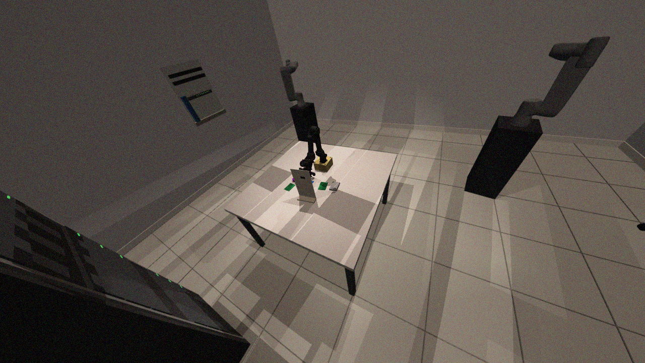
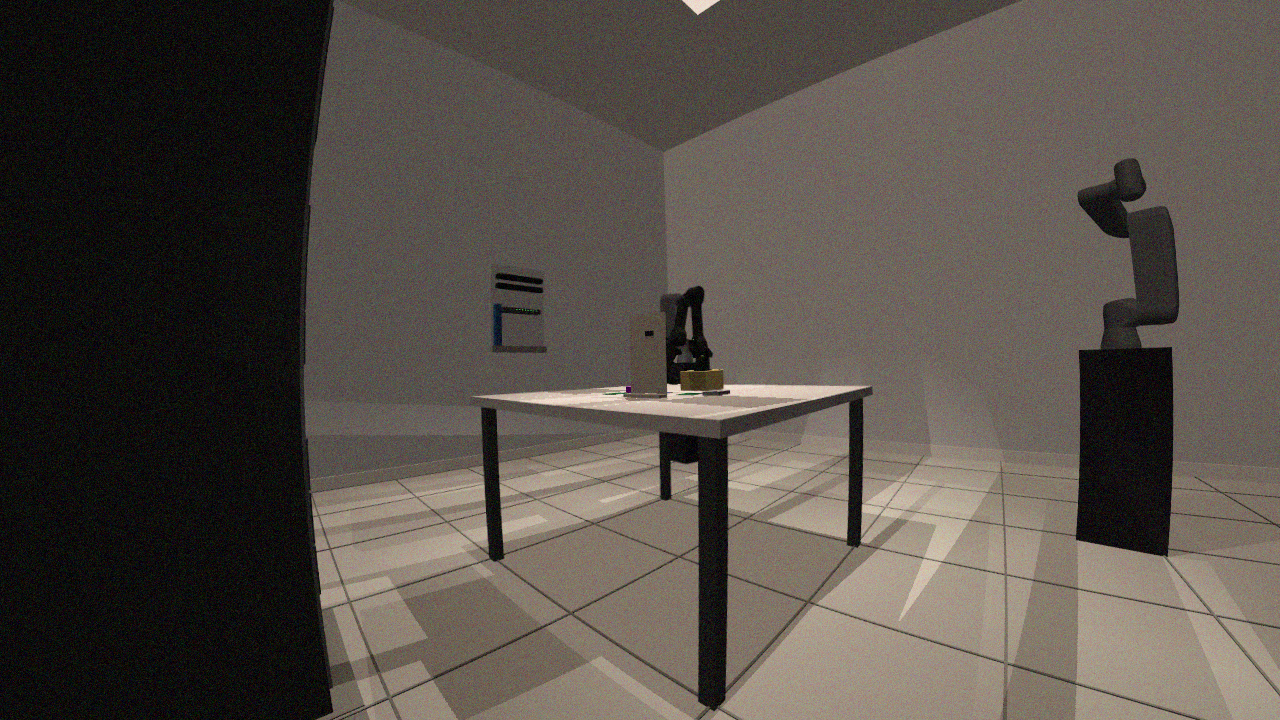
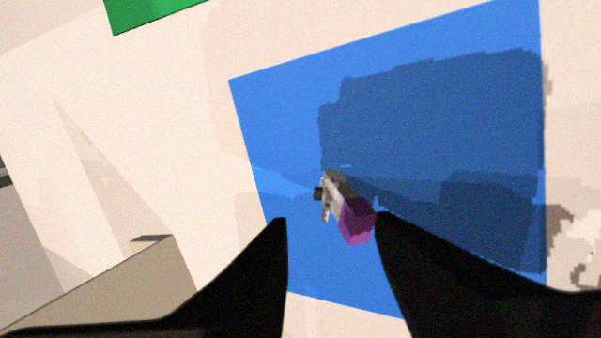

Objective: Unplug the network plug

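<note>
My gripper (image 3: 331, 225) is open, its two black fingertips standing apart in the wrist view. The network plug (image 3: 355, 214), with a grey body, a thin tab on its left side and a magenta rear, lies at a slant between and just ahead of the fingertips. Its magenta corner is at or very near the right fingertip; touching or not, I cannot tell. Neither finger grips it. Around it shows the blue marked square (image 3: 277, 113); whether the plug rests fully on it is hard to tell. The upright panel (image 1: 304, 187) (image 2: 648, 367) stands in front of the arm in the top and exterior views.
A yellow box (image 1: 323, 165) (image 2: 702, 380) stands by the arm's base. Green flat pieces (image 1: 288, 186) (image 1: 322, 185) lie either side of the panel, one green piece (image 3: 150, 10) showing in the wrist view. A grey flat block (image 1: 334, 185) lies to the right. A tan part (image 3: 127, 286) is close on the wrist view's lower left.
</note>
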`<state>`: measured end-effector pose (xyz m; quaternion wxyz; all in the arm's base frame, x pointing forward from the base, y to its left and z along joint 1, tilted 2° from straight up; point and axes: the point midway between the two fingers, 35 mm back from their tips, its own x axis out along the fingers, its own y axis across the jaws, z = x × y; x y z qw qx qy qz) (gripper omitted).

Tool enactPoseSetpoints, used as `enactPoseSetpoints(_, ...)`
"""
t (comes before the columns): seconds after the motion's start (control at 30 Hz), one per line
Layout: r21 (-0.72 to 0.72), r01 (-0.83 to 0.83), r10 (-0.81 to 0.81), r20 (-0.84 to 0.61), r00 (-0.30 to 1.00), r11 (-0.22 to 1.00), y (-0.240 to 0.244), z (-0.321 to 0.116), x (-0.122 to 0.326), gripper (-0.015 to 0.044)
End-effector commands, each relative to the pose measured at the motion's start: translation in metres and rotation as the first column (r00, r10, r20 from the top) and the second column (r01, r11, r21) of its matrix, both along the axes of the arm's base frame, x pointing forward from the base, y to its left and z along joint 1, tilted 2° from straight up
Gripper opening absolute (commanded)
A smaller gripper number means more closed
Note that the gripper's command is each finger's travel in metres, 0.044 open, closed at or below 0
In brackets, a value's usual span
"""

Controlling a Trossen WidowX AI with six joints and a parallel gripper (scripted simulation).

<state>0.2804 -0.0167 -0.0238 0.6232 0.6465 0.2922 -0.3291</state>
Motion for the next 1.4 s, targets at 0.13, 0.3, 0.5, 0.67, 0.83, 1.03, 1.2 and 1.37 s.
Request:
enactPoseSetpoints(0.13, 0.0, 0.0, 0.0, 0.001, 1.0, 1.0, 0.0, 0.005, -0.003, 0.0156)
enactPoseSetpoints(0.3, 0.0, 0.001, -0.001, 0.001, 1.0, 1.0, 0.0, 0.008, -0.005, 0.0156)
enactPoseSetpoints(0.5, -0.001, 0.001, -0.001, 0.0, 1.0, 1.0, 0.0, 0.01, -0.007, 0.0156)
enactPoseSetpoints(0.67, -0.001, 0.002, -0.002, 0.0, 1.0, 1.0, 0.0, 0.013, -0.01, 0.0156)
enactPoseSetpoints(0.83, -0.001, 0.002, -0.002, 0.0, 1.0, 1.0, 0.0, 0.015, -0.01, 0.0156)
enactPoseSetpoints(1.03, -0.001, 0.002, -0.002, 0.0, 1.0, 1.0, 0.0, 0.021, -0.009, 0.0156)
enactPoseSetpoints(1.2, -0.001, 0.002, -0.002, 0.0, 1.0, 1.0, -0.001, 0.026, -0.008, 0.0156)
enactPoseSetpoints(1.37, -0.001, 0.002, -0.002, 0.0, 1.0, 1.0, -0.001, 0.031, -0.007, 0.0156)
